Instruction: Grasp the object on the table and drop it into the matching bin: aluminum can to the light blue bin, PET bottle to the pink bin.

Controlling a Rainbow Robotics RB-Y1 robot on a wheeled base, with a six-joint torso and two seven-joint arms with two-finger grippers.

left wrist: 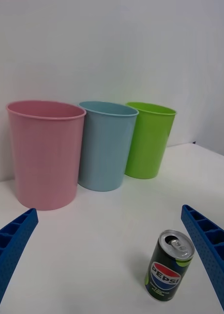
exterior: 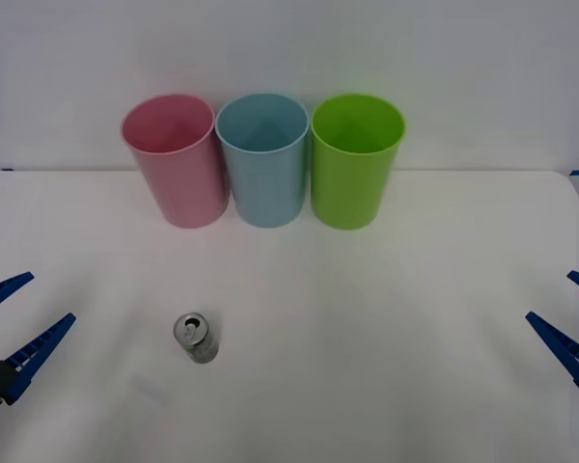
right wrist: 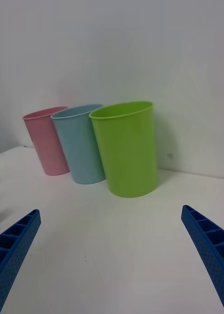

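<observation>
While standing up on the white table [exterior: 386, 289] near the left gripper [exterior: 19, 328] | Pepsi can [exterior: 197, 338]: light, thin, slippery, easy to dent | best held round the middle | both grippers wide apart, holding nothing | right gripper [exterior: 571, 323] waiting far off | goes in light blue bin [exterior: 263, 159]

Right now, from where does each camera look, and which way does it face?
Front view: above the arms, facing forward and down at the table; left gripper, right gripper at its edges.
Left wrist view: low, facing the aluminum can and bins; own open fingers.
Right wrist view: low, facing the bins; own open fingers.
All share the light blue bin.
</observation>
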